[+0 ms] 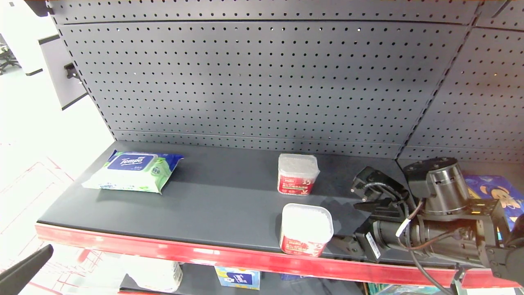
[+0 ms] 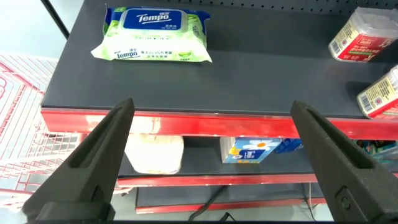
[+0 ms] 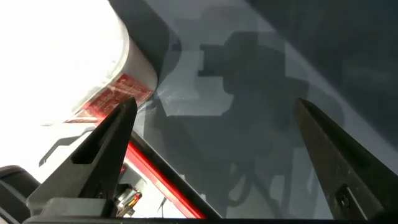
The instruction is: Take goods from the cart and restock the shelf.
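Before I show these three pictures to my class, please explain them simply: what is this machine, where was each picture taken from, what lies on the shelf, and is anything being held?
This is a two-armed robot on wheels, restocking a store. The wide picture comes from a camera on its head. The other two come from cameras on its two wrists. On the grey shelf lie a pack of wipes on the left and two small tubs: the rear tub and the front tub by the red edge. The right gripper, a two-pronged claw, is open just beside the front tub. The left gripper is open out in front of the shelf. Neither holds anything.
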### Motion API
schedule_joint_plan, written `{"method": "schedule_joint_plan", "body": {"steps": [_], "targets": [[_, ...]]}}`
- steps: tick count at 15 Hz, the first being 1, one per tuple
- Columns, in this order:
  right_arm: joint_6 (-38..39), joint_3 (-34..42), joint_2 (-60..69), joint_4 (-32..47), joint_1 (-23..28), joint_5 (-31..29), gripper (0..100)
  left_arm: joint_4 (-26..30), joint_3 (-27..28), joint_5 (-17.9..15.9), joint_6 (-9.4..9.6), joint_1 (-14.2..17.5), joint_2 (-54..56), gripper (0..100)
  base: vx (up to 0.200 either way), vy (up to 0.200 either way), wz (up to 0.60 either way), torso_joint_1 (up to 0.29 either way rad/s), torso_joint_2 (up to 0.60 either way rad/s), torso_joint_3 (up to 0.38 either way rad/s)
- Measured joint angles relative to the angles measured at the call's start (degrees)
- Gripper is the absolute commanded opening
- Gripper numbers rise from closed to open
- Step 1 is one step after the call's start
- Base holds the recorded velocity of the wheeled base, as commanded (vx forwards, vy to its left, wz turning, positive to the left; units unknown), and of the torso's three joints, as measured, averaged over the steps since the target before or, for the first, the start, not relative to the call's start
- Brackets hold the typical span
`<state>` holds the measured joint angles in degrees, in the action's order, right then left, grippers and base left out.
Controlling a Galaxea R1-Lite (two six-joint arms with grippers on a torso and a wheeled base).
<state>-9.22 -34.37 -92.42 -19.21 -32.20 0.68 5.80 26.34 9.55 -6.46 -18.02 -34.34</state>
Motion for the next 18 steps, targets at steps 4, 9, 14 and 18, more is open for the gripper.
{"method": "schedule_joint_plan", "body": {"steps": [4,9,14,18], "targets": [[0.0,-0.48,-0.5,0.02,-0.44,-0.02,100,-0.01,-0.05,0.02,-0.02,0.0,0.13,100,0.0,0.0,0.0,0.0,0.0,0.0],[0.02,-0.46,-0.63,0.04,-0.82,-0.87,100,0.0,-0.06,0.09,0.0,0.0,0.24,100,0.0,0.0,0.0,0.0,0.0,0.0],[0.13,4.77,9.07,0.22,0.22,-4.95,100,-0.01,-0.61,-0.66,0.0,-0.04,1.13,100,0.0,0.0,0.0,0.0,0.0,0.0],[0.07,12.21,28.48,0.82,5.22,-9.5,100,0.05,-3.74,-7.91,-0.18,-0.2,5.24,100,0.0,0.0,0.0,0.0,0.0,0.0]]}}
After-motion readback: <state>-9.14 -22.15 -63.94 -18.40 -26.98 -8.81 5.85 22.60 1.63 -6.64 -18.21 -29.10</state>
